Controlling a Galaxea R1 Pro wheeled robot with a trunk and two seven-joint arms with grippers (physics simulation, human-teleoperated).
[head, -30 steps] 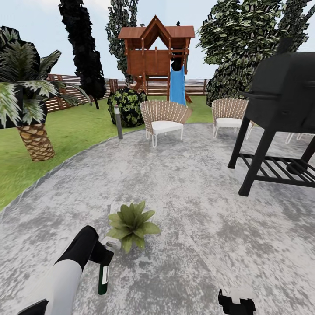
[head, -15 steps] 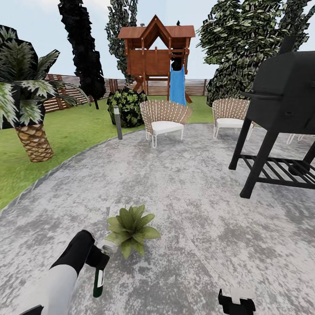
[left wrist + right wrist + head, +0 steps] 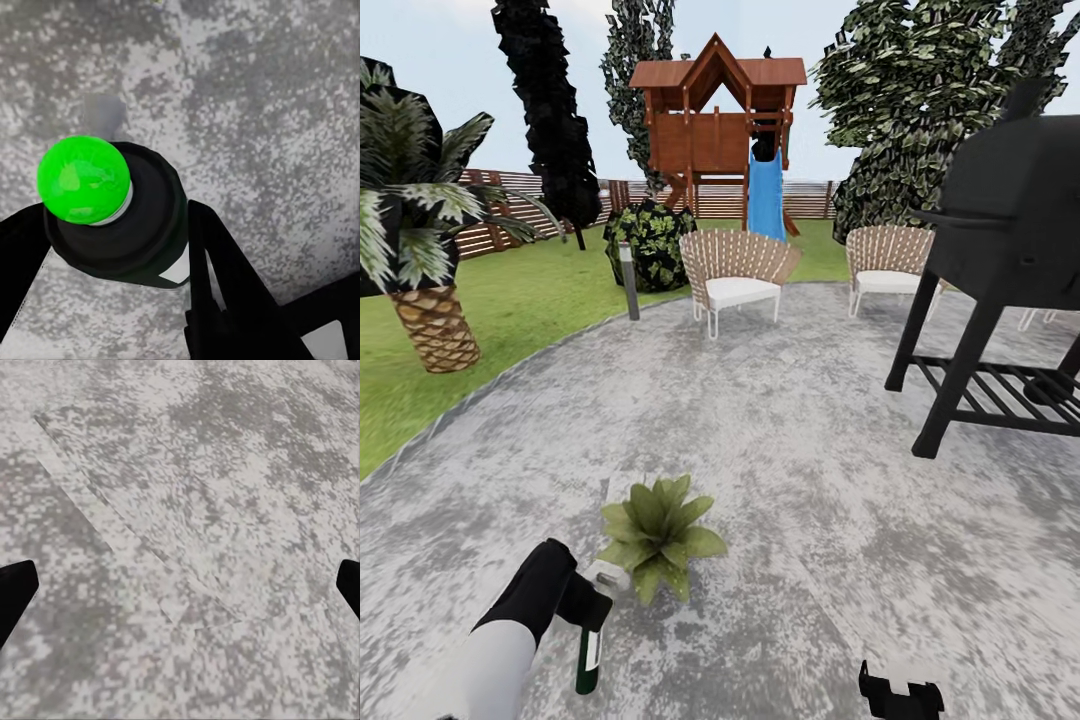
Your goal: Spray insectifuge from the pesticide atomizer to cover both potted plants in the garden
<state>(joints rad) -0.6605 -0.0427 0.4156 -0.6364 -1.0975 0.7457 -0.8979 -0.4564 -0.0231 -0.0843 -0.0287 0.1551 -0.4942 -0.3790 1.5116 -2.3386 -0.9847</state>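
Currently my left pincer (image 3: 592, 612) holds the atomizer (image 3: 589, 660), clamped between its dark fingers (image 3: 225, 292); the bottle is held upright over the patio (image 3: 810, 480), just beside the near plant (image 3: 656, 535). From the left wrist camera I look along the atomizer's black body to its bright green top (image 3: 84, 180), which faces up toward the camera.

Over the last second the arm and bottle have drifted lower and to the left in the head view. The whole scene has also shifted slightly there, so part of that is camera motion. The plant itself sits where it was on the paving.

My judgement: the nozzle is aimed at the rosette, but full coverage can't be counted yet. The next move calls for spraying the leaves. A second plant still has to be found.

My right pincer (image 3: 900, 692) sits low at the frame edge. In the right wrist view its two dark fingertips (image 3: 15, 589) stand far apart at the margins, wide and empty, over grey paving.

Background items: grill (image 3: 1010, 250), two chairs (image 3: 735, 270), playhouse (image 3: 720, 130), palm (image 3: 420, 240).
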